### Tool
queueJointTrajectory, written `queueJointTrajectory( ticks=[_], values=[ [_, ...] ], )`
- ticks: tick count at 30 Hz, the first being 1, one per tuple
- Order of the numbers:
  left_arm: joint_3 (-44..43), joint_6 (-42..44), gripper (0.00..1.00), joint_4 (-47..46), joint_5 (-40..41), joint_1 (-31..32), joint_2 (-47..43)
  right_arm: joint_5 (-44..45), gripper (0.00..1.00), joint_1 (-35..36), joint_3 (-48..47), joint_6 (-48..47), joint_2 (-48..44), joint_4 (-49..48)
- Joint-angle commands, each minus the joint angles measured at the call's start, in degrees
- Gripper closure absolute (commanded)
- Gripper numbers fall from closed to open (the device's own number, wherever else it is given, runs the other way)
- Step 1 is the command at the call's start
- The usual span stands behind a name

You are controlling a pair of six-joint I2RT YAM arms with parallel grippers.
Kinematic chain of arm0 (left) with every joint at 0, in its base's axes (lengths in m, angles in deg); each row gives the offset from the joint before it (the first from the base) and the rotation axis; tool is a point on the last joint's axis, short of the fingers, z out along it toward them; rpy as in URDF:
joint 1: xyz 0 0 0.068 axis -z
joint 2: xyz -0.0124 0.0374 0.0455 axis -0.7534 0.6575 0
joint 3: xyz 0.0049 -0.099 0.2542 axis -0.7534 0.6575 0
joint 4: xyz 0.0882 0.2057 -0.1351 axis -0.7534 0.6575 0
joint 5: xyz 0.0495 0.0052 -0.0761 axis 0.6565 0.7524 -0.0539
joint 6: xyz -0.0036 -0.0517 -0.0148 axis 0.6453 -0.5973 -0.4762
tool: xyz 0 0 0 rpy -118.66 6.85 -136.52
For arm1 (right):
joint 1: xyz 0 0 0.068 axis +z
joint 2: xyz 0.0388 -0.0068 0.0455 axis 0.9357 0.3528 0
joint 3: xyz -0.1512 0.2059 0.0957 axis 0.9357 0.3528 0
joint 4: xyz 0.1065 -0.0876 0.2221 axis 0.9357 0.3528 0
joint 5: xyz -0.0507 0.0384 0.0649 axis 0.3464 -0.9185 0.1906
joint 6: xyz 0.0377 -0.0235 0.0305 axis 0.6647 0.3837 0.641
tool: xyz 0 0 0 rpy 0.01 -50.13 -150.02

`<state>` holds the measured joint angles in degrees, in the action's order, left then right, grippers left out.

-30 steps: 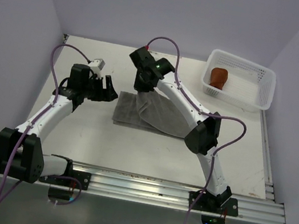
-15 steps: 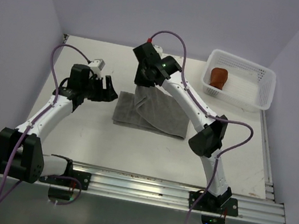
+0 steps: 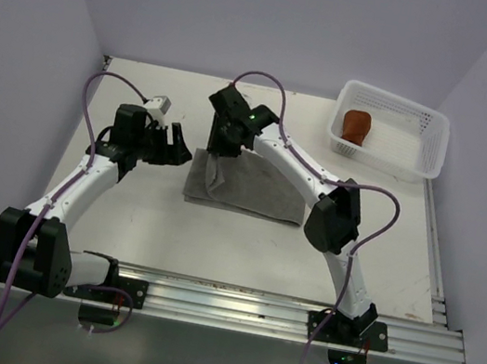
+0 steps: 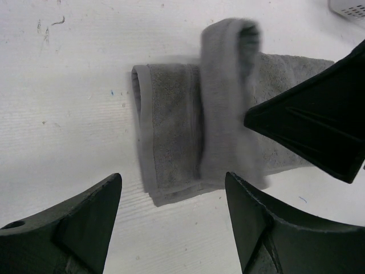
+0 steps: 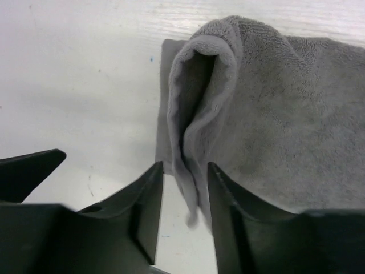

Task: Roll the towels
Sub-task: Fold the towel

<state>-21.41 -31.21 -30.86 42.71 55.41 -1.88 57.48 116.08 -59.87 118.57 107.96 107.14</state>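
The grey towel (image 3: 252,188) lies on the table with its left part pulled up into a standing fold (image 5: 197,108). My right gripper (image 3: 222,145) hovers over that fold. Its jaws stand slightly apart, and the blurred towel edge (image 5: 191,211) hangs loose between them with table showing on its left and the flat towel on its right. The fold also shows blurred in the left wrist view (image 4: 228,103). My left gripper (image 3: 174,146) is open and empty just left of the towel. The rust-brown towel (image 3: 357,125) lies rolled in the white basket (image 3: 419,152).
The basket stands at the back right corner of the table. Purple walls close in the left, back and right sides. The metal rail (image 3: 278,309) with the arm bases runs along the near edge.
My right gripper carried the lifted towel edge leftward and down over the towel, and its jaws have parted from it. The left arm has not moved.
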Motion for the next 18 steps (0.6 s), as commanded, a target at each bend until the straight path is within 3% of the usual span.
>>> queueJointTrajectory(
  ticks=[1, 5, 13, 16, 18],
  values=[
    [0.10, 1.18, 0.23, 0.27, 1.05, 0.42, -0.90, -4.82, 0.57, 0.37, 1.46, 1.09, 0.60, -9.10],
    [0.19, 1.35, 0.22, 0.62, 3.94, 0.42, -2.22, -5.00, 0.48, 0.28, 0.41, 1.36, 0.52, -9.28],
    [-0.16, 1.71, 0.21, 1.33, 5.45, 0.42, -2.66, -6.40, 0.49, -2.79, 6.01, -0.83, -8.17, -9.72],
    [-0.25, 1.97, 0.21, 1.15, 5.19, 0.42, -3.01, -6.93, 0.48, -5.59, 15.84, -2.59, -17.90, -11.03],
    [-0.43, 2.15, 0.21, 0.71, 5.45, 0.51, -3.01, -7.90, 0.48, -7.97, 28.48, -2.51, -23.97, -16.28]
  ],
)
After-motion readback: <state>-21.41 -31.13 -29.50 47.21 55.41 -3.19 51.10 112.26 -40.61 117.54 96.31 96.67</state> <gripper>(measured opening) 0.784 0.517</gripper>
